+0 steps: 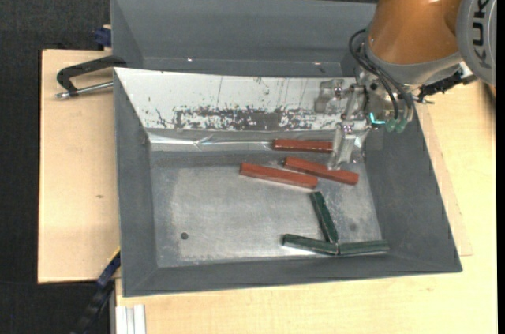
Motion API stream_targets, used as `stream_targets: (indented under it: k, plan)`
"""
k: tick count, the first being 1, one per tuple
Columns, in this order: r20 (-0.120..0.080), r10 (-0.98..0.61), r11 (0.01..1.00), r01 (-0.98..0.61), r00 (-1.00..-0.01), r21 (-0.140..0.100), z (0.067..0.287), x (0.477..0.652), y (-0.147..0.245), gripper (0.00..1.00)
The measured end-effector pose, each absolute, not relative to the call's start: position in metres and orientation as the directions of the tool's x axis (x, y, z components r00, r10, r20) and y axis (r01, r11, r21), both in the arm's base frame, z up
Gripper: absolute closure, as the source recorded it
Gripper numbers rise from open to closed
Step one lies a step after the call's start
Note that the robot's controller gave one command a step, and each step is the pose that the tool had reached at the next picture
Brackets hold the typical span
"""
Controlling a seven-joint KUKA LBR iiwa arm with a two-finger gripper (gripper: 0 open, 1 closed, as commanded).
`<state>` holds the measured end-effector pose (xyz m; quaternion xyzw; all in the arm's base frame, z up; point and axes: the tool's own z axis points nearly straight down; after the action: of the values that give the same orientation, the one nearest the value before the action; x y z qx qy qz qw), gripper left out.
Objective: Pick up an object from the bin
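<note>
Red-brown sticks (278,175), three, and three dark green sticks (323,216) lie in the bin (132,190). The gripper (346,155) hangs just over the right-hand red-brown stick (316,169), at the bin's mid-right — spread or pressed together, I cannot tell.

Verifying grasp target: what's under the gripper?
A red-brown stick lies under the gripper, with a second stick just behind it. The gripper covers part of the first stick, so whether they touch cannot be seen.
</note>
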<state>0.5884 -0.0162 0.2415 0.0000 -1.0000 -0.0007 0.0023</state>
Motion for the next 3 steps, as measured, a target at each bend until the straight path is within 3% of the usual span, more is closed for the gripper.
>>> stream_targets:
  k: [1,2,3]
  plan:
    - [-0.004,0.000,1.000,0.000,-1.000,0.001,0.246,0.590,-0.016,0.00]
    - [-0.006,-0.011,1.000,-0.011,-1.000,0.001,0.174,0.587,-0.016,0.00]
    - [0.003,0.003,1.000,0.003,-1.000,0.002,0.140,0.579,-0.018,0.00]
